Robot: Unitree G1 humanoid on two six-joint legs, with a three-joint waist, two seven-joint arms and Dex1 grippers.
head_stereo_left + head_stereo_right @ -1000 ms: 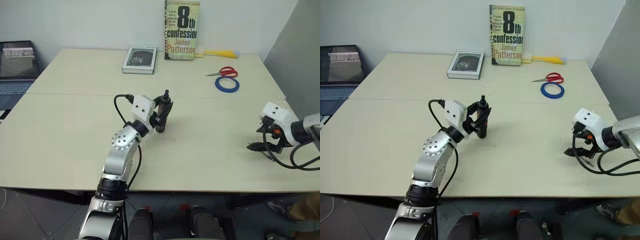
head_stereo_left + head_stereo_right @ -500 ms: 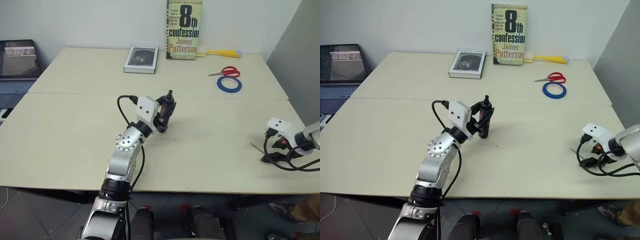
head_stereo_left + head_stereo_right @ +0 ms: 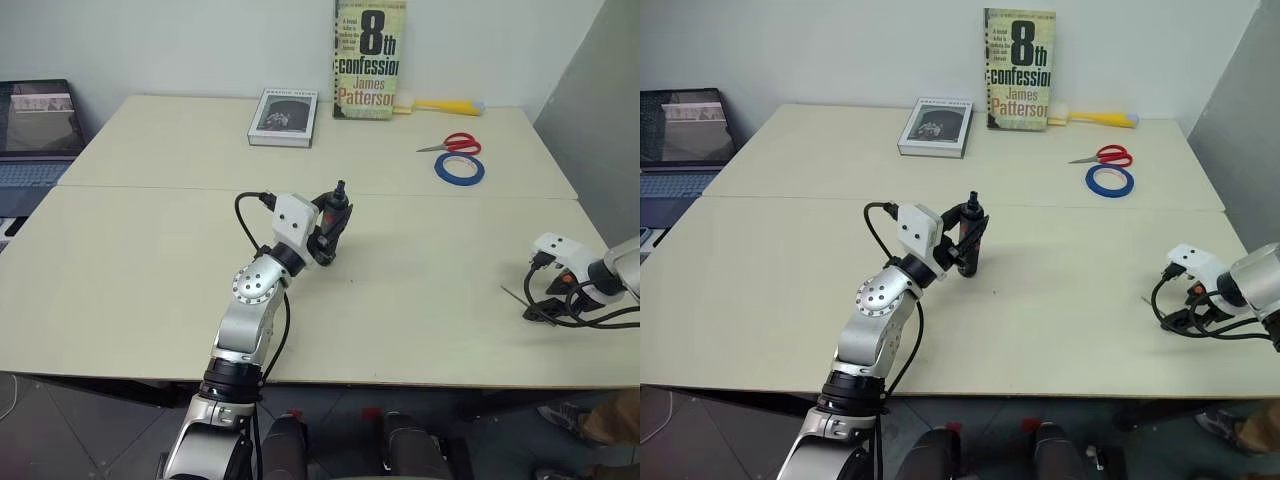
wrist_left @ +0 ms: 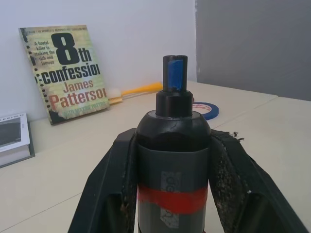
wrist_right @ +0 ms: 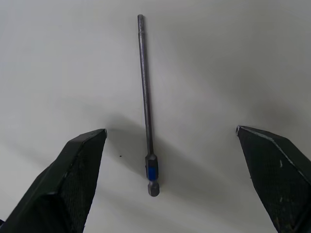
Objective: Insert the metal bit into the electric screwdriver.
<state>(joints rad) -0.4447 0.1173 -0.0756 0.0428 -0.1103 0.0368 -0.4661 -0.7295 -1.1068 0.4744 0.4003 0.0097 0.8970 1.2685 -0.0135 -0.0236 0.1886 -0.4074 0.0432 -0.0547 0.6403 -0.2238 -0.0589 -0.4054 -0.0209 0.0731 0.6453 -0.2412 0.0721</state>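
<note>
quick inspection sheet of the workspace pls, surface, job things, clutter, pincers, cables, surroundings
surface: pale table, two tops joined by a seam.
job's things: screwdriver held upright, socket empty; bit lying flat near the table's right edge.
clutter: two books, brush, scissors, tape ring along the far side.
grippers: left pincer shut on the screwdriver; right pincer open over the bit, not touching.
cables: black loops at both wrists.
surroundings: laptop at left, white wall, grey panel at right.

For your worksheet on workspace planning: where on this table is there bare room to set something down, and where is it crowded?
Bare: the near left table, and the stretch between the screwdriver and the bit. Crowded: the far edge, with books, scissors and tape.
</note>
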